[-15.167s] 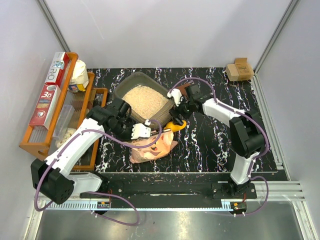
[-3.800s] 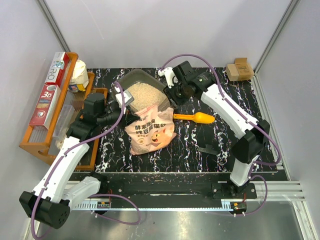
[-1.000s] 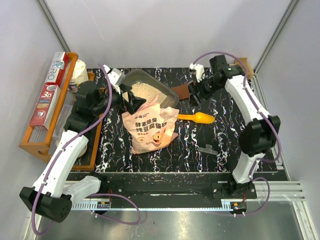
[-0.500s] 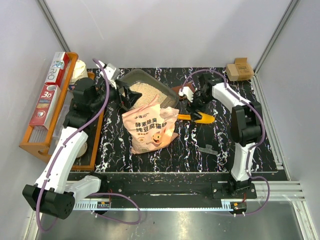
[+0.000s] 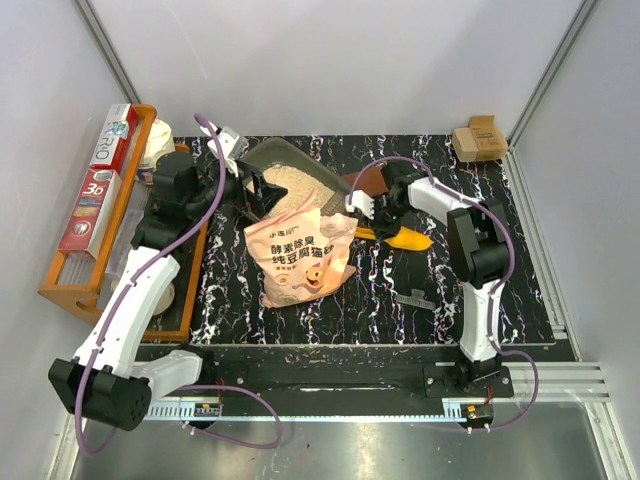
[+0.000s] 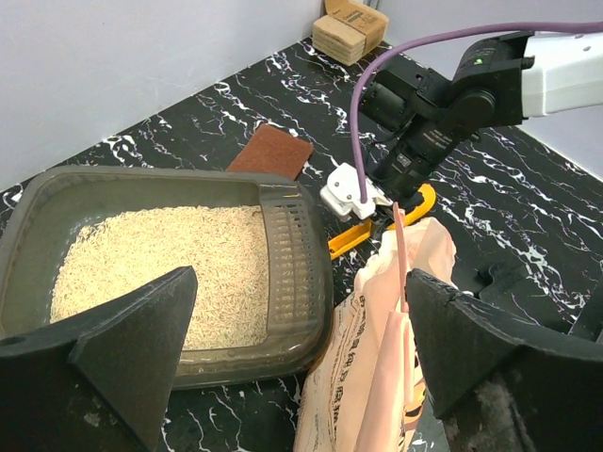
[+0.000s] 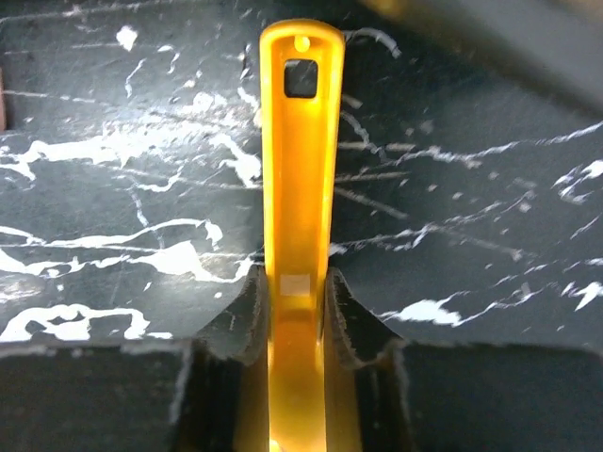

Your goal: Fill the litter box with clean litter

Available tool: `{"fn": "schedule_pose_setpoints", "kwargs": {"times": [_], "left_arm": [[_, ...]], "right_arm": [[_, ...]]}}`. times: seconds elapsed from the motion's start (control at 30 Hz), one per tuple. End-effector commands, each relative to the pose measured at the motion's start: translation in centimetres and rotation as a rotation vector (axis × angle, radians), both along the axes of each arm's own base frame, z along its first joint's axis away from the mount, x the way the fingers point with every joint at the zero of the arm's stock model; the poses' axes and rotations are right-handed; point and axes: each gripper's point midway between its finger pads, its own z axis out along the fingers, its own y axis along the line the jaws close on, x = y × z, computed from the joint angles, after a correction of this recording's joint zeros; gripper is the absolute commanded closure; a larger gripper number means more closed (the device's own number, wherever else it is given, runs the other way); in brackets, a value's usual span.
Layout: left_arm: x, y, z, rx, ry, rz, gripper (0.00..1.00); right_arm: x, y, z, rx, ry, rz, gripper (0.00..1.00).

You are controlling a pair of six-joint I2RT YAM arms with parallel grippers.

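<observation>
An orange rack (image 5: 100, 230) stands at the desk's (image 5: 440, 330) left edge. Beside it the left hand (image 6: 300, 282) hangs wide open with nothing in it, high over the litter box (image 5: 262, 157). The box sits at the back of the desk, and beige litter (image 6: 160, 259) covers its floor (thinner toward the left end). A pink bag (image 5: 300, 265) leans against the box's near side. To the right, the right hand (image 7: 298, 282) is closed snugly on the handle of the yellow scoop (image 5: 405, 238), which lies on the desk just beside the bag.
</observation>
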Motion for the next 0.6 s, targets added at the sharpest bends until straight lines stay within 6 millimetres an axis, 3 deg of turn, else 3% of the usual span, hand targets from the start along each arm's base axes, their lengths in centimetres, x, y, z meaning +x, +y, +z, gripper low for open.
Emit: {"fn": "schedule_pose_setpoints", "kwargs": {"times": [0.0,0.1,0.13,0.2,0.23,0.3,0.33,0.4,0.43,0.53,0.57], "left_arm": [[-0.2,-0.8,3.3,-0.035,-0.091,-0.056,0.04],[0.2,-1.1,3.1,-0.058,-0.072,-0.054,0.06],[0.4,-1.1,3.0,-0.063,-0.063,-0.05,0.07],[0.4,-1.5,2.7,-0.057,-0.06,-0.063,0.07],[0.4,-1.8,2.7,-0.05,-0.068,-0.073,0.08],[-0.2,-2.9,2.5,-0.027,-0.088,-0.137,0.09],[-0.5,-3.3,2.6,-0.012,-0.093,-0.164,0.09],[-1.4,-4.7,2.5,0.009,-0.109,-0.248,0.11],[-1.9,-5.1,3.0,0.011,-0.115,-0.272,0.11],[-2.5,-6.6,3.4,0.011,-0.127,-0.336,0.09],[-2.5,-7.2,3.3,0.006,-0.118,-0.347,0.09]], "right_arm": [[-1.0,-3.6,1.9,-0.021,-0.024,-0.078,0.89],[-2.0,-5.1,6.6,0.075,-0.02,-0.165,0.95],[-2.1,-4.3,10.1,0.166,-0.044,-0.187,0.96],[-3.2,-3.8,13.7,0.253,-0.021,-0.215,0.98],[-3.6,-2.4,17.6,0.364,-0.027,-0.219,0.99],[-4.7,-0.7,21.4,0.483,0.001,-0.21,1.0],[-5.6,0.8,25.2,0.605,0.026,-0.192,1.0],[-6.4,2.1,28.8,0.721,0.05,-0.165,1.0],[-7.7,3.1,31.5,0.817,0.121,-0.149,1.0],[-7.6,4.6,37.1,1.012,0.112,-0.078,1.0],[-7.7,4.7,38.1,1.05,0.117,-0.064,1.0]]}}
